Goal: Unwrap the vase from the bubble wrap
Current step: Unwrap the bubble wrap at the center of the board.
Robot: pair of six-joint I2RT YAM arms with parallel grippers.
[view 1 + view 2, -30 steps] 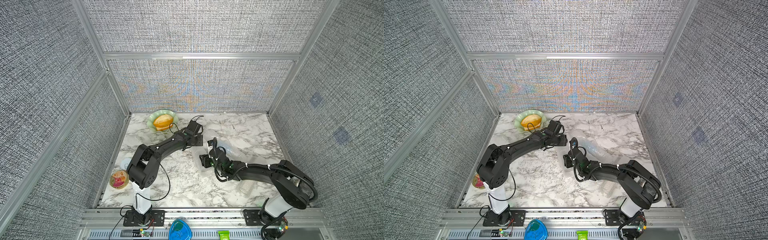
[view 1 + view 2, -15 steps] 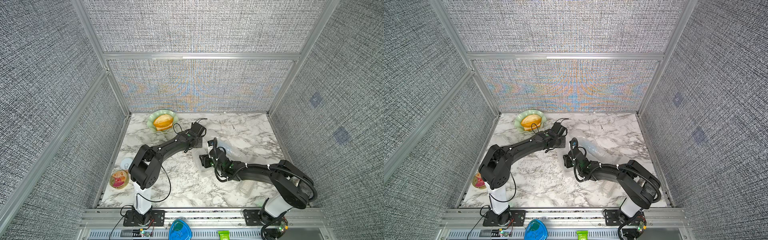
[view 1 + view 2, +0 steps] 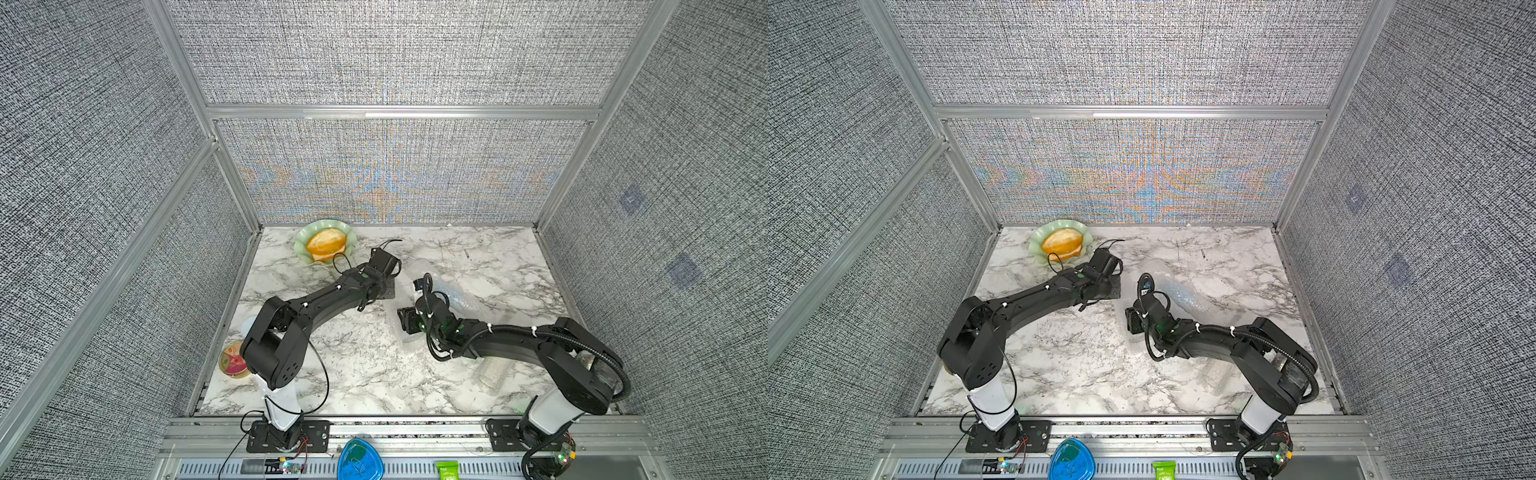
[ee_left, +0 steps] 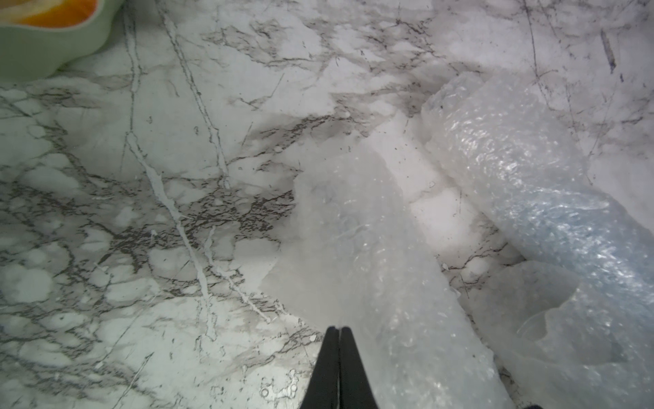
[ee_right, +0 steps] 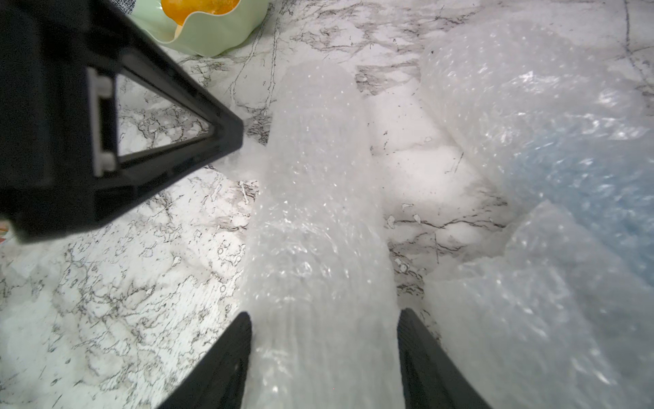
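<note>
Counter (image 3: pixel 353 374), white marble with grey veins, inside a grey fabric-walled cell.

Far left: a small dish (image 3: pixel 233 360) and a pale cup (image 3: pixel 249 324) beside the left arm's shoulder; not part of the task.

Back left: green scalloped bowl (image 3: pixel 303 249) holding an orange item; untouched.

Left gripper (image 4: pixel 339 331): jaws fully closed, tips pinched together at the near edge of a raised fold of the bubble wrap (image 4: pixel 354 240). Whether film sits between the tips cannot be told.

Centre: the bubble wrap lies as crinkly clear sheeting and rolls on the counter between the two arms. A thicker roll (image 4: pixel 513 170) with a bluish tint deep inside probably holds the vase; no bare vase shows.

Right gripper (image 5: pixel 323 340): jaws part-open, straddling the raised fold; firm grip or loose, cannot tell.

Near right: another loose roll (image 3: pixel 494 370) beside the right arm.

Status: judged early to middle. Outer sheeting is loosened; the vase is yet to be exposed.
</note>
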